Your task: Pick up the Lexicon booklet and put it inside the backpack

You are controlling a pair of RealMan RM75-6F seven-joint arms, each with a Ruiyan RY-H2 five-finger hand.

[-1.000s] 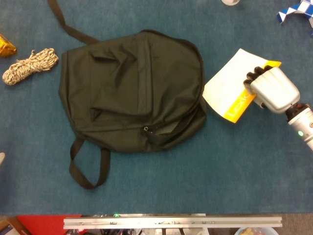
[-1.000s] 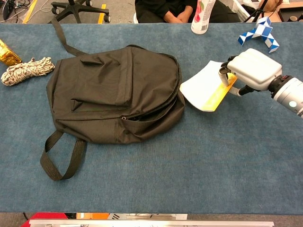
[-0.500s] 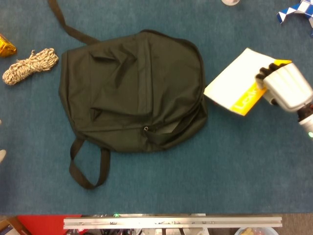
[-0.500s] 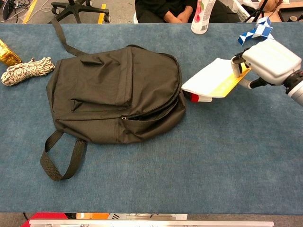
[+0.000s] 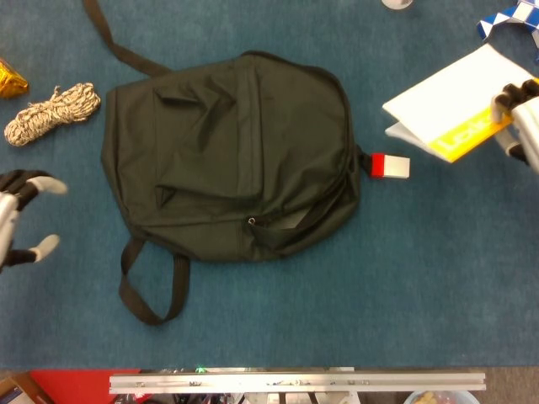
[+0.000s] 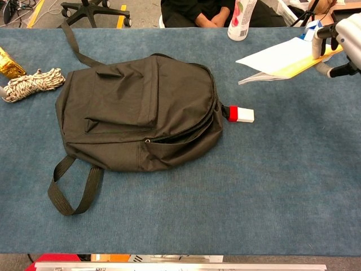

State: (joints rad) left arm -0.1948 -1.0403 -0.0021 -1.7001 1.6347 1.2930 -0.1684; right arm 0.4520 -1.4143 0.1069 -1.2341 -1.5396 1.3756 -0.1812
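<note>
Holding the Lexicon booklet aloft at the far right edge, right hand pinching its yellow spine; black backpack flat on blue table; left hand empty, fingers spread, beside the backpack

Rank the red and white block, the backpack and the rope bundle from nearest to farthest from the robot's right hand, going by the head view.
From the right hand at the right edge, holding the booklet:
1. Red and white block, just right of the backpack.
2. Backpack, mid-table.
3. Rope bundle, far left.
</note>
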